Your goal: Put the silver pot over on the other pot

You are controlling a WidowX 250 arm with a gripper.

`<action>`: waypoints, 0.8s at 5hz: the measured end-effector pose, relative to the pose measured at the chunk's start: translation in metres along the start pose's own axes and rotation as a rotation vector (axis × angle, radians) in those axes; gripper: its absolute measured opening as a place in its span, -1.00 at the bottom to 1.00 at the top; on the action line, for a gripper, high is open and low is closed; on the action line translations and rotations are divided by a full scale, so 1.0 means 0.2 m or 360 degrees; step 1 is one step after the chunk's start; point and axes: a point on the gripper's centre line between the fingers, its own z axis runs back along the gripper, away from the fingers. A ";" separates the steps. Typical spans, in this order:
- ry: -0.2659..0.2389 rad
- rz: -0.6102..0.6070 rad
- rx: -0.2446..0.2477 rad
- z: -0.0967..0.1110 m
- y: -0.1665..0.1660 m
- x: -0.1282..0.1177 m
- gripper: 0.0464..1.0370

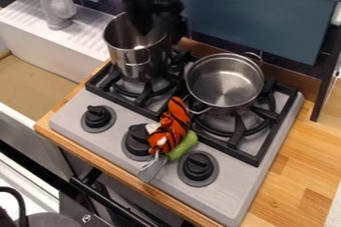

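Though tall, pot [138, 66] partly behind tool [158, 28]

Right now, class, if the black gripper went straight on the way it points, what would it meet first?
Most likely the tall silver pot on the left of the stove: the gripper points down at its rim, though depth is unclear from this one angle.

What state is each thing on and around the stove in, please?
Tall pot: upright, uncovered, at the left burner
Wide pot: upright, uncovered, empty, on the right burner
Gripper: hanging over the tall pot
Striped toy: lying by the middle knob
Metal utensil: lying, partly hidden
Stove: no flame visible
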 end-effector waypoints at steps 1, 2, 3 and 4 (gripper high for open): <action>0.0019 0.0005 0.0025 -0.05 -0.01 -0.04 0.92; 0.0032 0.0021 0.0068 -0.07 -0.01 -0.06 0.86; 0.0035 0.0050 0.0065 -0.08 -0.01 -0.06 0.59; 0.0018 0.0074 0.0059 -0.07 -0.01 -0.05 0.00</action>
